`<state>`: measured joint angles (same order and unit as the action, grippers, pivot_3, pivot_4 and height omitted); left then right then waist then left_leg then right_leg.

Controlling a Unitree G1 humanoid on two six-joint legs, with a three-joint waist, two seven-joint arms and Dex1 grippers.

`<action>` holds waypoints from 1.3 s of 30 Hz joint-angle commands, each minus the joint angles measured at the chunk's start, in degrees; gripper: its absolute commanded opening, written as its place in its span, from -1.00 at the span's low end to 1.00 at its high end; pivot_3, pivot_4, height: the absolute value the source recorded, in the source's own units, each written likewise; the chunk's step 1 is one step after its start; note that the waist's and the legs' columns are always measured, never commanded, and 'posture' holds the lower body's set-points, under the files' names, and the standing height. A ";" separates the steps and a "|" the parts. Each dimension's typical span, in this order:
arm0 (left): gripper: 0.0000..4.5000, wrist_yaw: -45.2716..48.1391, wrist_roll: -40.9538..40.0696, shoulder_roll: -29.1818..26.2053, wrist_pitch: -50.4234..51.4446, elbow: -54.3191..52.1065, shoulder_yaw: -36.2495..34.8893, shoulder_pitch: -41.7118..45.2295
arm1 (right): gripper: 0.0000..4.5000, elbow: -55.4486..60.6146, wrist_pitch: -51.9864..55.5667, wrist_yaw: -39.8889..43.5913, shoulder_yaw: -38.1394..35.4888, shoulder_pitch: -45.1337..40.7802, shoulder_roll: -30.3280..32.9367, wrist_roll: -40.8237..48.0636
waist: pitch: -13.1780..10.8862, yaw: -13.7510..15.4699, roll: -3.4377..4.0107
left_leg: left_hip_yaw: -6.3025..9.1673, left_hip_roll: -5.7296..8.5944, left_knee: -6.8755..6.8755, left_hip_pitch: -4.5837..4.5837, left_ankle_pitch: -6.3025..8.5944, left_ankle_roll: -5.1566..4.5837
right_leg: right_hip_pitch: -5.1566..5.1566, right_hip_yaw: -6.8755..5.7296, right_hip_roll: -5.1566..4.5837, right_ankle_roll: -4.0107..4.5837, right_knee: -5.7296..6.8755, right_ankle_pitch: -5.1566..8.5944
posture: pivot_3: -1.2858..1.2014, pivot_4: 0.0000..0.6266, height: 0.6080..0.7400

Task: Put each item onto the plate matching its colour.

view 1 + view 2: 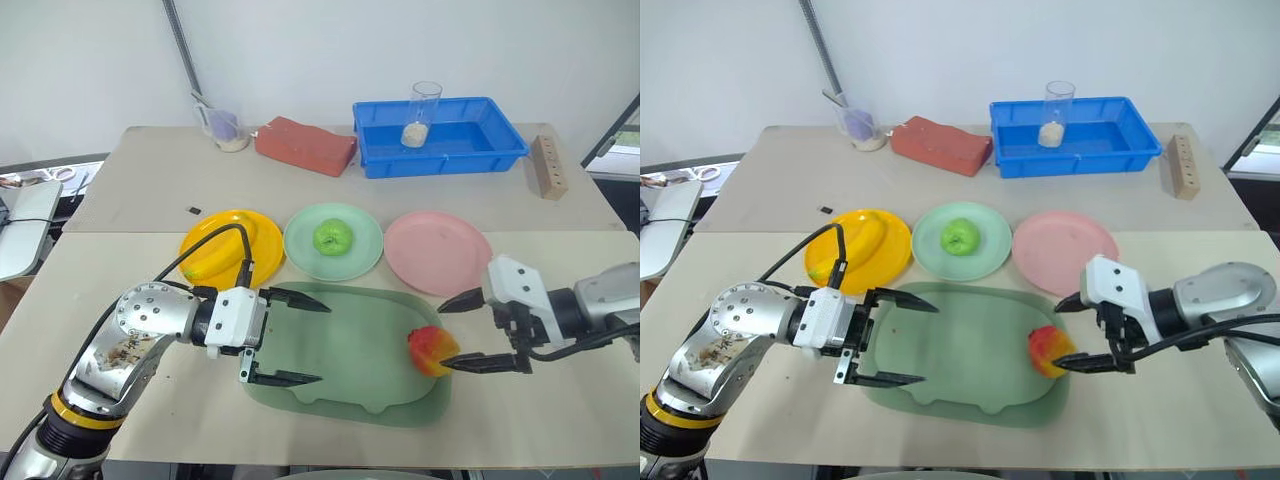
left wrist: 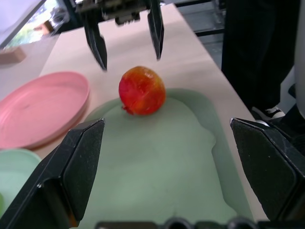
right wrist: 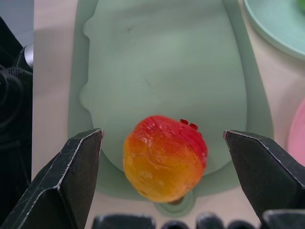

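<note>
The red apple (image 1: 432,350) with yellow blush lies at the right end of the dull-green tray (image 1: 350,350). My right gripper (image 1: 443,336) is open beside it, and in the right wrist view the apple (image 3: 164,157) sits between the two fingers with a gap on each side. My left gripper (image 1: 324,343) hangs open over the tray's left part, pointing toward the apple (image 2: 142,90) with nothing in it. The banana (image 1: 215,262) rests on the yellow plate (image 1: 262,232). The green apple (image 1: 333,237) is on the mint green plate (image 1: 300,250). The pink plate (image 1: 437,252) is bare.
At the back stand a blue bin (image 1: 480,140) holding a glass (image 1: 420,115), a brick-red block (image 1: 305,145), a cup with a utensil (image 1: 225,128) and a wooden block (image 1: 548,165). A person's dark legs (image 2: 257,47) stand beside the table.
</note>
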<state>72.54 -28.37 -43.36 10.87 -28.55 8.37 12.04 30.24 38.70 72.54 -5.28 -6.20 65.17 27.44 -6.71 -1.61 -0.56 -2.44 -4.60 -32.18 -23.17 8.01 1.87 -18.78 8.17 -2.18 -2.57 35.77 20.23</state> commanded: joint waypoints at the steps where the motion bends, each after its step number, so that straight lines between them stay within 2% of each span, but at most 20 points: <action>1: 1.00 0.53 -0.43 0.39 -0.66 -0.69 0.43 1.12 | 0.99 -0.63 -5.50 -2.24 1.42 2.18 -0.80 -4.16 | 0.00 0.07 -0.01 | 0.00 0.00 -0.02 -0.01 0.00 0.00 | 0.00 0.00 0.00 0.00 0.00 0.00 | 0.03 -0.52 1.00; 6: 1.00 0.46 -0.72 -0.11 -0.34 -1.64 0.13 0.23 | 0.99 -3.26 -10.42 -3.10 3.81 4.18 -1.71 -7.76 | -0.01 0.47 -0.04 | 0.04 0.01 -0.07 -0.02 0.00 -0.01 | 0.03 -0.02 0.00 -0.02 0.00 0.01 | 0.03 -0.52 1.00; 12: 1.00 -1.08 -0.39 -0.24 0.11 -3.09 -0.28 -1.43 | 0.99 -4.63 -10.30 -3.63 7.10 1.06 -3.60 -8.42 | -0.02 0.54 -0.03 | 0.06 0.00 -0.09 0.03 0.01 -0.02 | 0.11 -0.04 0.01 -0.02 0.01 0.00 | 0.03 -0.52 1.00; 17: 1.00 -2.15 -0.16 -0.37 0.06 -2.96 -1.05 -2.34 | 0.36 -3.91 -7.24 -3.16 6.63 -1.87 -3.67 -5.82 | -0.02 0.76 -0.03 | 0.06 0.01 -0.12 0.02 0.01 -0.02 | 0.12 -0.04 0.00 -0.02 0.02 0.00 | 0.03 -0.52 1.00; 18: 1.00 -2.41 -0.10 -0.32 0.04 -2.82 -1.16 -2.37 | 0.30 -3.76 -6.69 -3.06 6.52 -2.23 -3.61 -5.37 | -0.02 0.80 -0.03 | 0.06 0.00 -0.13 0.02 0.01 -0.02 | 0.14 -0.04 0.00 -0.02 0.01 0.00 | 0.03 -0.52 1.00; 20: 1.00 -3.79 -0.43 0.13 0.92 -1.51 -1.92 -1.87 | 0.29 -3.87 -4.81 -3.41 5.33 -3.43 -3.76 -3.51 | -0.02 0.82 -0.03 | 0.07 0.00 -0.13 0.02 0.01 -0.02 | 0.15 -0.05 0.00 -0.02 0.01 0.00 | 0.03 -0.52 1.00; 24: 1.00 -10.54 -3.19 2.86 7.96 3.58 -4.55 3.28 | 0.29 -10.15 1.83 -10.24 1.78 -12.05 -7.90 -0.47 | -0.02 0.73 -0.04 | 0.10 0.01 -0.16 0.04 0.01 -0.02 | 0.15 -0.06 0.01 -0.03 0.05 -0.01 | 0.03 -0.52 1.00; 29: 1.00 -17.66 -3.83 8.34 15.40 9.06 -4.35 11.28 | 0.29 -25.23 -0.08 -20.27 3.84 -22.09 -12.53 -8.43 | -0.03 0.96 -0.06 | 0.21 0.07 -0.31 -0.04 0.03 -0.07 | 0.20 -0.12 0.01 -0.08 0.03 -0.02 | 0.03 -0.52 1.00; 35: 1.00 -17.67 -1.67 10.79 14.86 10.49 -2.22 13.62 | 0.29 -38.26 -4.33 -23.41 8.72 -27.78 -16.60 -15.64 | 0.01 0.76 0.02 | 0.21 0.10 -0.26 -0.09 0.10 -0.19 | 0.42 -0.11 0.03 -0.08 0.08 -0.02 | 0.03 -0.52 1.00; 37: 1.00 -17.47 -1.52 10.64 14.93 10.31 -2.23 13.51 | 0.75 -40.82 -5.17 -23.17 8.90 -29.12 -17.49 -16.35 | 0.00 0.59 0.06 | 0.21 0.10 -0.23 -0.06 0.10 -0.18 | 0.43 -0.10 0.04 -0.08 0.10 -0.02 | 0.03 -0.52 1.00; 39: 1.00 -17.44 -1.55 10.32 14.96 10.16 -2.58 13.29 | 0.99 -41.92 -5.49 -22.58 8.43 -29.76 -17.93 -16.33 | -0.03 0.68 0.14 | 0.21 0.10 -0.26 -0.06 0.09 -0.18 | 0.45 -0.10 0.04 -0.08 0.11 -0.03 | 0.03 -0.52 1.00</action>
<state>54.91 -29.97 -32.48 26.34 -17.11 6.90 24.72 -12.13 34.91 49.78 4.45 -33.76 47.09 11.38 -6.74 -0.93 -0.42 -2.23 -4.50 -32.45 -23.22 8.10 1.69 -18.31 8.06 -2.15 -2.66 35.88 20.21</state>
